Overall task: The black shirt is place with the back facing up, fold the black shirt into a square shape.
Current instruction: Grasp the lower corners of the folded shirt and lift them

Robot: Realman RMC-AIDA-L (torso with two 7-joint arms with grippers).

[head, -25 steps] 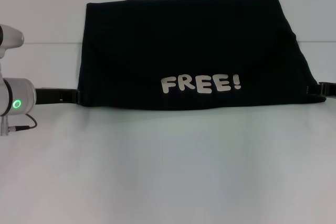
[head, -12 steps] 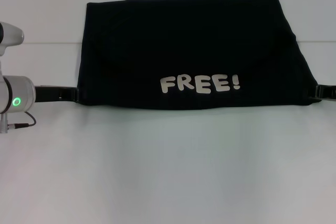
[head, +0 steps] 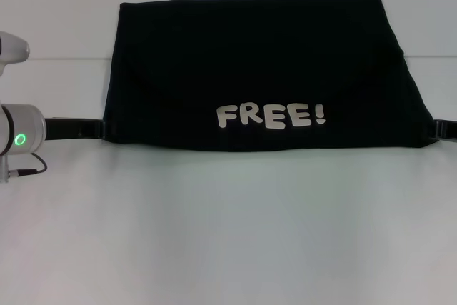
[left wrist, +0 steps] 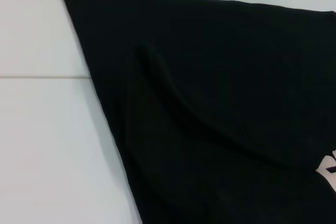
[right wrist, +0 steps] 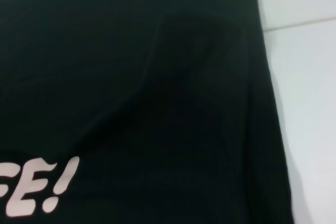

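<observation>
Head view: the black shirt (head: 260, 69) lies folded on the white table (head: 228, 233), lettering facing up. The left gripper (head: 96, 129) and right gripper (head: 439, 129) sit at its near corners; whether they are open I cannot tell. Wrist views: only shirt fabric and table.

Left tool (head: 96, 129), right tool (head: 441, 129) low, apart
</observation>
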